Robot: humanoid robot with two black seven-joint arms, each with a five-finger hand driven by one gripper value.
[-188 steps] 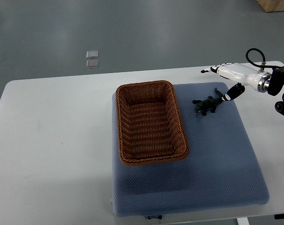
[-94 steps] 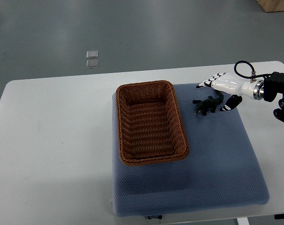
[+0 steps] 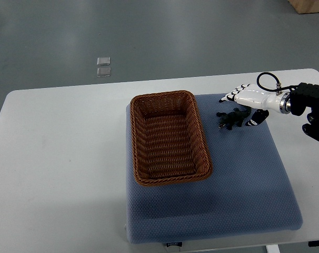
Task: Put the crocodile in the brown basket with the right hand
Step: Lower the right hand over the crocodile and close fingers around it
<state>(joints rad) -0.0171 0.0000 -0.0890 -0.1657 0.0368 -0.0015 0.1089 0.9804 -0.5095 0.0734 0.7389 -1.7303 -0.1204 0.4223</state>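
Reaching step: the white right robot hand hovers open over the small dark-green toy crocodile, just right of the brown woven basket, and must close on it next.

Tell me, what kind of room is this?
Probably a robot test lab: a bare grey floor, a plain white table, and a robot's right hand by a toy crocodile near a brown basket.
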